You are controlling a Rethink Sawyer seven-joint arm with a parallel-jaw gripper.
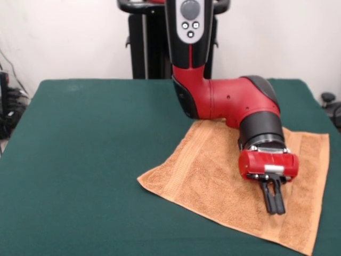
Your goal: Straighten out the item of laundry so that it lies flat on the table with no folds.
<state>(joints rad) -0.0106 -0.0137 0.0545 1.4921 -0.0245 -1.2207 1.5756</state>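
Dark green counter (90,160) is seen beneath an orange-tan towel (213,181), spread nearly flat under jaws (275,205) pressed together; its far edge is hidden behind the arm (234,101).

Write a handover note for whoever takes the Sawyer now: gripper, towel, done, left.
Gripper: fingers together, apparently shut on nothing, tips just over or on the towel; contact unclear.
Towel: spread on the table, on the right side of the front view, turned at an angle to the table's edges. The arm hides part of it.
Done: visible part looks nearly flat, no fold seen.
Left: lift the arm clear and check the hidden part.
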